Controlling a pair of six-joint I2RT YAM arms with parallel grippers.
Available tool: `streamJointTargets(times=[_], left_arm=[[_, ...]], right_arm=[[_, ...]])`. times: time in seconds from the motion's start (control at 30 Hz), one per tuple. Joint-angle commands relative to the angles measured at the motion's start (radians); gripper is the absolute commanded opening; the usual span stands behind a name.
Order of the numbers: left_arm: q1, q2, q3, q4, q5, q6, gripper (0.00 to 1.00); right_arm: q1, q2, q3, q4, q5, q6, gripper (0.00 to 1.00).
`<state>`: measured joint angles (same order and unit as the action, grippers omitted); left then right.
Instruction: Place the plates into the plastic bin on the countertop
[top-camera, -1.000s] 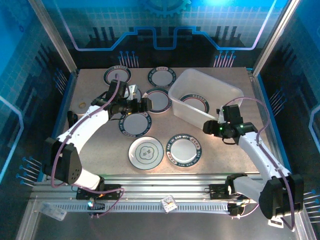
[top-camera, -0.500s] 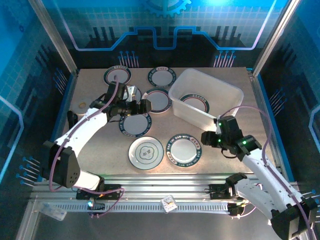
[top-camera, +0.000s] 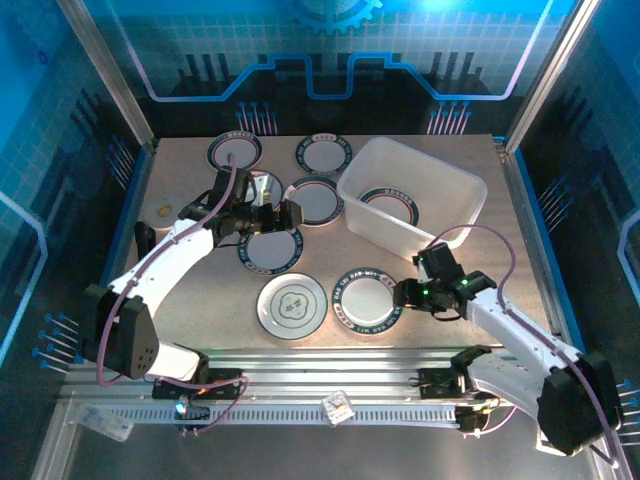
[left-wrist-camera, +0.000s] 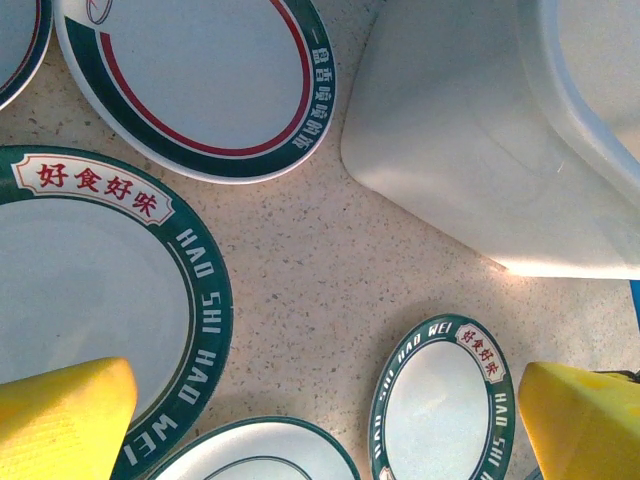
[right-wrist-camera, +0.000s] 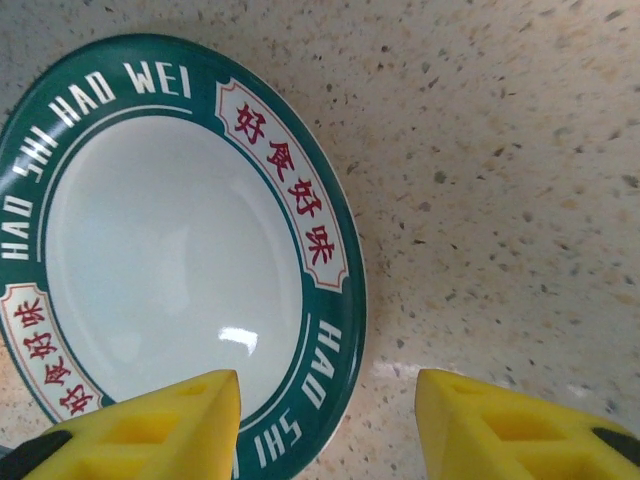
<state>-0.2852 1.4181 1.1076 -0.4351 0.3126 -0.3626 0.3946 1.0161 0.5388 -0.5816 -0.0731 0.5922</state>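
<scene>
Green-rimmed round plate (right-wrist-camera: 180, 260), flat near the white translucent plastic bin (top-camera: 445, 185), is straddled at its rim by the parted, empty right gripper (right-wrist-camera: 325, 405); the rim should be seated deep before closing.

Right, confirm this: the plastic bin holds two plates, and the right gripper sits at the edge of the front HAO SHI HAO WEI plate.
Wrong on one count: the plastic bin holds one plate, not two, as the top external view shows. The right gripper does sit at the edge of the front plate.
</scene>
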Motion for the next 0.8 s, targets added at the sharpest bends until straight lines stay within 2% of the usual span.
streamJointTargets(times=[0.0,0.3,0.77], left_arm=[[0.003,-0.012,-0.006,0.006,0.025,0.025,0.99],[0.003,-0.005,-0.005,-0.008,0.010,0.029,0.99],[0.001,0.024,0.014,-0.011,0.006,0.011,0.99]], right_arm=[[0.012,0.049,-0.017,0.090,-0.039,-0.017,0.50],[0.002,0.148,-0.041,0.168,-0.044,-0.042,0.48],[-0.017,0.248,-0.069,0.285,-0.118,-0.072,0.45]])
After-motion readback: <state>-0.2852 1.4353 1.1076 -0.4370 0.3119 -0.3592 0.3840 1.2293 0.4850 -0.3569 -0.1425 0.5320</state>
